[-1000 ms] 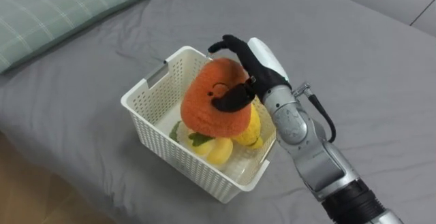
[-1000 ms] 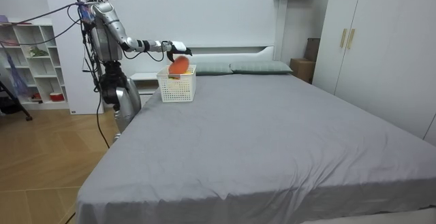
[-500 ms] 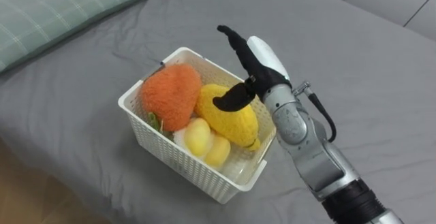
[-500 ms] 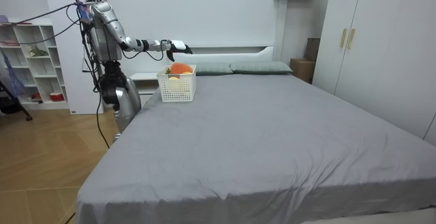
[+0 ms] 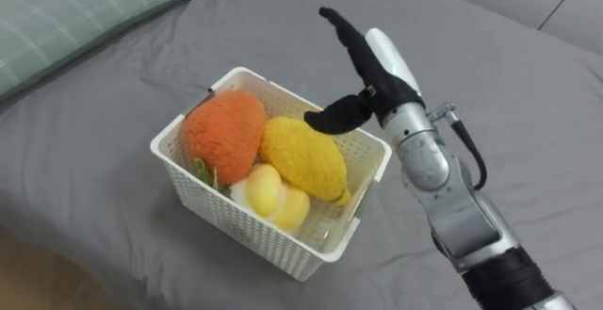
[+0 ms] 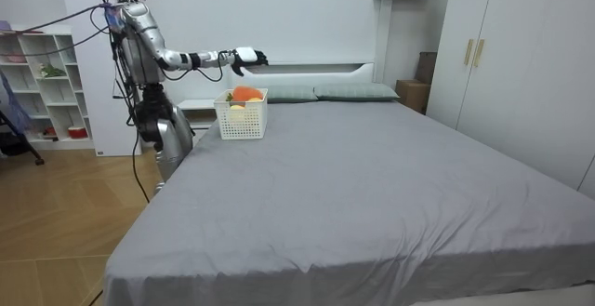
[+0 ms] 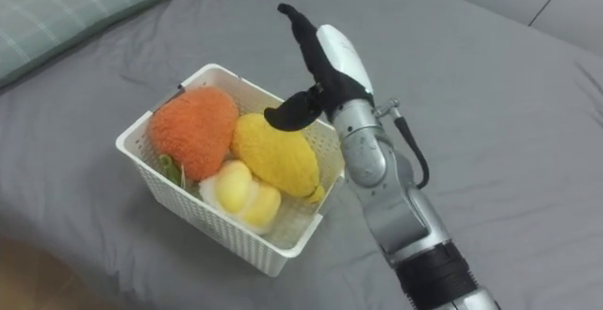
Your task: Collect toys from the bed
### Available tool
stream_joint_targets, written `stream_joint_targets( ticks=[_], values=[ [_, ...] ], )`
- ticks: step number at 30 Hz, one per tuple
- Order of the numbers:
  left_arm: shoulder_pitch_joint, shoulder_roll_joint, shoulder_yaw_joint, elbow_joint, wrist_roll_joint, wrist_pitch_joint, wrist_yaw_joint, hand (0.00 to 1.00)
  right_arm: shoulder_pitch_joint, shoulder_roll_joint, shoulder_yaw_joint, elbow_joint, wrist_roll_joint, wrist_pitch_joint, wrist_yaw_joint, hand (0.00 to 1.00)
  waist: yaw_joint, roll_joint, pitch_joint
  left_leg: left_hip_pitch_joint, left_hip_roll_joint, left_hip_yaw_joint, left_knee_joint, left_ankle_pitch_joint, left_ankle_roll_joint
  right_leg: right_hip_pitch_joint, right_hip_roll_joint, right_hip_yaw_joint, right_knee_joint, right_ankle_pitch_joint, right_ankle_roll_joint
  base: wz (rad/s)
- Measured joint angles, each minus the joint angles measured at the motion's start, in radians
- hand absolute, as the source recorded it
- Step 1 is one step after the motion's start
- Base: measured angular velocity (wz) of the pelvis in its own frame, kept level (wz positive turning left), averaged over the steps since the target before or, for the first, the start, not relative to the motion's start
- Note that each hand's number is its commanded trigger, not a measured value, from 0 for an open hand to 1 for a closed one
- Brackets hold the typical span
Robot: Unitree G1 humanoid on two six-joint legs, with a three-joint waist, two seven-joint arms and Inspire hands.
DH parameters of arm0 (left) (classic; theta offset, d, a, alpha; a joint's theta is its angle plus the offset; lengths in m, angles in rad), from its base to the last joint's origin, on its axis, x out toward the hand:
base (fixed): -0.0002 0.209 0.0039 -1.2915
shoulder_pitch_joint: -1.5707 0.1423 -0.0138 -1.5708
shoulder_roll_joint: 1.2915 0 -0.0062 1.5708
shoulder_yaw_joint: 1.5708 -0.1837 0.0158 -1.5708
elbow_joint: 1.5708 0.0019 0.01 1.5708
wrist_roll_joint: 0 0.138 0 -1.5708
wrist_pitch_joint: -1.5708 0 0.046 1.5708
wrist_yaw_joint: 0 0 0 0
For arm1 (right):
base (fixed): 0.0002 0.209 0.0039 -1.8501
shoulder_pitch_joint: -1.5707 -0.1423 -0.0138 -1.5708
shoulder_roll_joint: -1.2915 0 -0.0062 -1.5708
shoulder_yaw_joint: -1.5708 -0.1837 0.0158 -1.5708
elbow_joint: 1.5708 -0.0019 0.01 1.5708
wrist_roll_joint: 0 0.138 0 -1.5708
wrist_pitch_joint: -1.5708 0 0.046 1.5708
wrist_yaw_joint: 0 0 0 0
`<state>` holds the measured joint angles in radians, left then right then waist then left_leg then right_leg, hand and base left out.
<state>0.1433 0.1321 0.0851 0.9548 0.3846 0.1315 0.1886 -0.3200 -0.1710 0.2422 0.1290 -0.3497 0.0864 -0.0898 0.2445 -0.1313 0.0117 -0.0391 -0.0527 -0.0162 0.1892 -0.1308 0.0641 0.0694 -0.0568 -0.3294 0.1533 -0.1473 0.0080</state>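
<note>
Several toys [image 5: 301, 157] fill the basket [image 5: 247, 239] near a pillow [image 5: 66, 13]; right hand [image 5: 379, 74] spread above.

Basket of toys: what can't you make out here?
The basket floor, eye views: hidden under the orange toy, yellow toy and pale toy.
The green scrap, eye views: mostly covered by the orange toy.
Room view: the basket's contents are too small to tell apart.
</note>
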Motion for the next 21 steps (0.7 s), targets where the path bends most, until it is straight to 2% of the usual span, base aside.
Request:
stream_joint_targets(
  ticks=[3,5,6,8,14,17,18,21],
  values=[
    [0.002,-0.003,0.032,0.001,-0.005,-0.007,0.002,0.00,0.049,-0.021,-0.079,-0.065,0.031,-0.004,-0.023,0.00,-0.033,0.019,-0.0037,0.016,0.003,0.023,-0.007,-0.002,0.003,0.001,0.000,0.026,0.003,0.001,0.002,-0.25],
    [0.002,-0.003,0.040,0.007,-0.033,-0.017,0.021,0.00,0.056,-0.036,-0.136,-0.071,0.046,-0.023,-0.057,0.00,-0.070,0.037,-0.0099,0.034,0.006,0.045,-0.023,-0.002,0.004,0.002,0.000,0.045,0.007,0.001,0.002,-0.28],
    [0.003,-0.003,0.041,0.008,-0.041,-0.022,0.025,0.00,0.060,-0.037,-0.152,-0.072,0.057,-0.029,-0.069,0.00,-0.076,0.041,-0.0118,0.039,0.007,0.053,-0.027,-0.002,0.004,0.002,0.001,0.053,0.007,0.001,0.002,-0.38],
    [0.003,-0.003,0.043,0.006,-0.049,-0.034,0.026,0.00,0.117,-0.057,-0.206,-0.105,0.112,-0.044,-0.108,0.00,-0.101,0.049,-0.0178,0.055,0.010,0.074,-0.040,-0.002,0.005,0.004,0.003,0.074,0.007,0.001,0.003,-0.28],
    [0.008,-0.003,0.070,0.018,-0.069,-0.037,0.039,0.00,0.218,-0.076,-0.293,-0.111,0.214,-0.048,-0.162,0.00,-0.172,0.058,-0.0118,0.078,0.017,0.117,-0.050,-0.005,0.005,-0.001,0.009,0.108,0.015,0.001,0.003,-0.23],
    [0.030,-0.004,0.086,0.020,-0.079,-0.044,0.040,0.00,0.263,-0.076,-0.385,-0.106,0.276,-0.053,-0.214,0.00,-0.194,0.067,-0.0057,0.085,0.023,0.143,-0.054,-0.010,0.004,-0.006,0.013,0.134,0.015,0.001,0.003,-0.24],
    [0.031,-0.005,0.094,0.020,-0.079,-0.044,0.040,0.00,0.268,-0.076,-0.399,-0.106,0.283,-0.053,-0.221,0.00,-0.196,0.068,-0.0061,0.085,0.024,0.148,-0.054,-0.010,0.003,-0.011,0.014,0.138,0.016,0.001,0.003,-0.22],
    [0.046,-0.008,0.107,0.028,-0.100,-0.047,0.050,0.00,0.287,-0.076,-0.436,-0.107,0.324,-0.071,-0.242,0.00,-0.236,0.071,-0.0074,0.084,0.027,0.153,-0.055,-0.012,0.000,-0.017,0.018,0.152,0.016,0.001,0.002,-0.08]
  ],
)
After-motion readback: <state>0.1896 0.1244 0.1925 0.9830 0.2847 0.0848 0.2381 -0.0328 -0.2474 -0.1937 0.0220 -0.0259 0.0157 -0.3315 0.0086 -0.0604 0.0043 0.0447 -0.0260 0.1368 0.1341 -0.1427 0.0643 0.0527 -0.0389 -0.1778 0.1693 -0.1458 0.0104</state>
